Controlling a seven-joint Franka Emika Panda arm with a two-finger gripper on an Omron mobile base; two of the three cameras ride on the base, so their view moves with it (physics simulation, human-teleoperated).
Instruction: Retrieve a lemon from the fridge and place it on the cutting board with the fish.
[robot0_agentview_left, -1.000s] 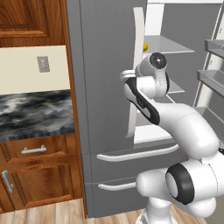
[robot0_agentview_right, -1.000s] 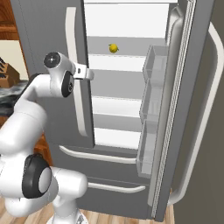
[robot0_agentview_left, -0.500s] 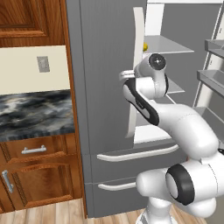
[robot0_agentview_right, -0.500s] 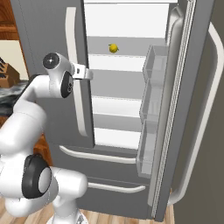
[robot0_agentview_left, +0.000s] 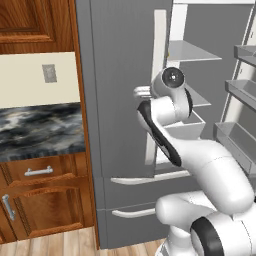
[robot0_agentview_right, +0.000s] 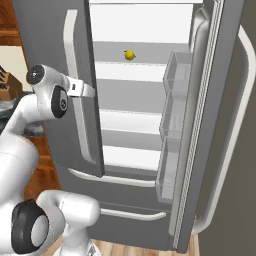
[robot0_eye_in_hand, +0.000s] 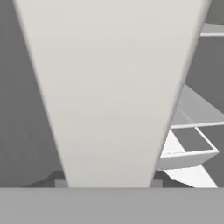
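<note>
**Lemon waiting on an upper shelf while the arm is working the left fridge door**

The lemon (robot0_agentview_right: 129, 54) is sitting alone on an upper shelf, toward the far back of the white interior of the fridge (robot0_agentview_right: 45, 30). The right door is standing wide open, its bins facing the shelves. The left door is only partly open, and the gripper (robot0_agentview_right: 89, 92) is pressing in at that door's long white handle (robot0_agentview_right: 75, 85), which is running right between the two dark fingertips in the hand view. Whether the jaws are actually clamping the handle or merely straddling it cannot be told, since the tips are barely showing.

The step in hand is, by my reading, opening the fridge, with the retrieval itself not yet begun. The next move is calling for the left door to swing clear, then for the hand to let go, rise and reach far in to the lemon's shelf.

To the left, a dark marbled counter (robot0_agentview_left: 35, 130) is sitting above wooden cabinets (robot0_agentview_left: 45, 200), with a small wall outlet (robot0_agentview_left: 49, 73) above. No brand, label or readable writing is showing anywhere
</note>
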